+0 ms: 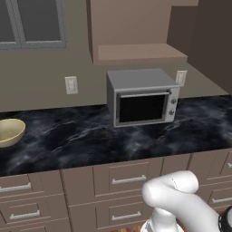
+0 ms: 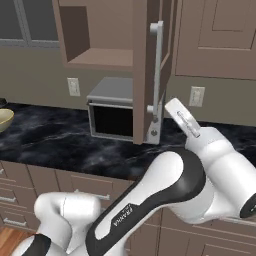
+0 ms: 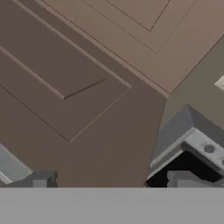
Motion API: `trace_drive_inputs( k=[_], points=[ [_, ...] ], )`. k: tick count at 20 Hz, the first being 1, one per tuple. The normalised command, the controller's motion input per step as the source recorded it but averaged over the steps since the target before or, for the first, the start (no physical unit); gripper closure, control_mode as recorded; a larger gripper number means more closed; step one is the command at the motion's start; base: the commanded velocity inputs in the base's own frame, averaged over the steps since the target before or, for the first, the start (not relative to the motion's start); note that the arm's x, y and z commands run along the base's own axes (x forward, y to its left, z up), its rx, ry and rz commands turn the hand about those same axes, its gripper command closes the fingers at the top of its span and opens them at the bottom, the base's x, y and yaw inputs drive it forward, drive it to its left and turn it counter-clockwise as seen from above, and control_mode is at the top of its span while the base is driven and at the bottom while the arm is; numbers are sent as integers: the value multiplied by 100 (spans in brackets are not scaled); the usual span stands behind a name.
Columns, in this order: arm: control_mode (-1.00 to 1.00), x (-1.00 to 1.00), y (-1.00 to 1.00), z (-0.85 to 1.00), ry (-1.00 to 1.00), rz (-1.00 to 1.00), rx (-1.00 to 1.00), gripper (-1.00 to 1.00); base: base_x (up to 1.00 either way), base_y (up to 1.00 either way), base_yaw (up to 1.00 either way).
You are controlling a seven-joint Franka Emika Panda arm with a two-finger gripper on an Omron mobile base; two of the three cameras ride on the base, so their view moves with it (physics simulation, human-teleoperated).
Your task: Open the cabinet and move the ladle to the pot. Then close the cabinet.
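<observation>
At the far left of the counter (image 1: 90, 136), which is black and marbled, a yellowish bowl (image 1: 10, 131) sits near the edge of the left base view, below a grey glass-paned window (image 1: 31, 22) on the wall. To the right of the bowl a white wall outlet (image 1: 71, 84) is set in the wall above the counter. Further right, a grey microwave (image 1: 142, 97) stands on the counter with its dark door window facing forward and two knobs on its right side. Directly above the microwave is the brown wooden cabinet (image 2: 95, 35); its interior shelf is exposed, and no ladle can be made out on the visible part of that shelf. In the right base view the cabinet door (image 2: 147, 70) stands swung outward, edge-on to the camera, with its long vertical silver handle (image 2: 157, 75) on the near face. The gripper (image 2: 172, 107) sits just to the right of the lower end of the handle, close to it but apart from it. In the hand view the two dark fingertips (image 3: 41, 179) stand at opposite sides, spread wide, with nothing between them; the recessed door panel lies ahead, and the microwave appears at the lower right. Drawers (image 1: 129, 179) with short horizontal handles run below the counter.
</observation>
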Motion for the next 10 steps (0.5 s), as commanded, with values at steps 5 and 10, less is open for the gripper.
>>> trace_drive_inputs(
  k=[5, 10],
  points=[
    [-100, 96, -18, 0, 0, 9, 23, -100, 0, 0, 0],
    [-100, 60, -1, 0, 0, 10, 19, -100, 0, 0, 0]
  ],
)
